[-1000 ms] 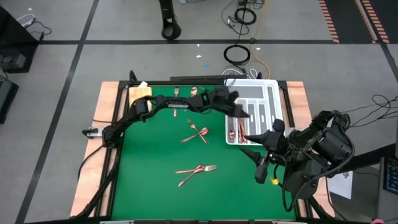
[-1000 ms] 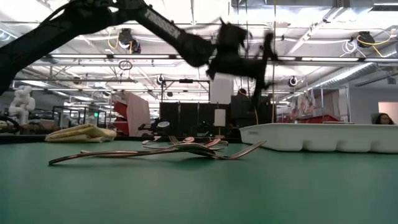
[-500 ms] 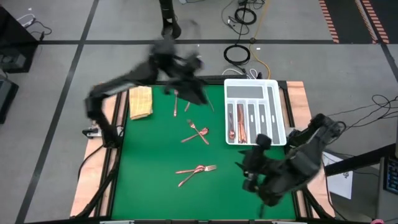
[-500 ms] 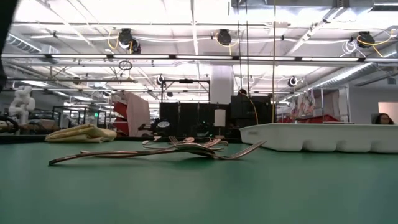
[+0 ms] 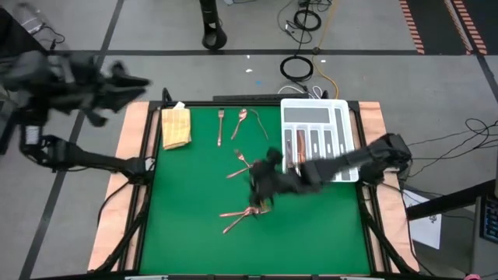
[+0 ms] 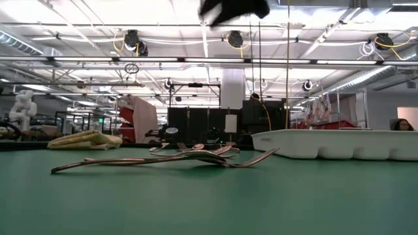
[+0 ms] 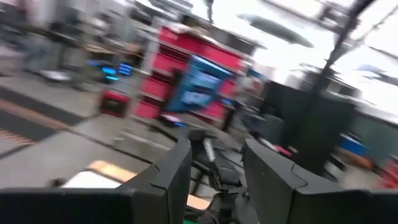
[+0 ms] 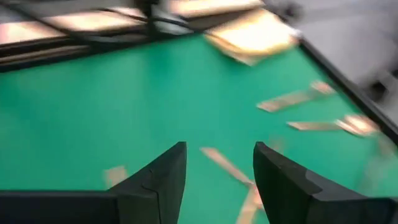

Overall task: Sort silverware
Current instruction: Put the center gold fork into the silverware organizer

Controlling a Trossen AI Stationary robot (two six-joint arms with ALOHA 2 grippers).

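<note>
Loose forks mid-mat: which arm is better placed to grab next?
Right, probably. The right gripper hangs open over the mat high above the loose forks, beside the white tray. The left gripper is swung out past the table's far left corner, facing the room.

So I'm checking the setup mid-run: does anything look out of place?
Nothing looks damaged. Loose silverware lies crossed on the mat, not yet sorted into the tray. The left gripper is off beyond the table; the right gripper hangs open over the mat.
</note>
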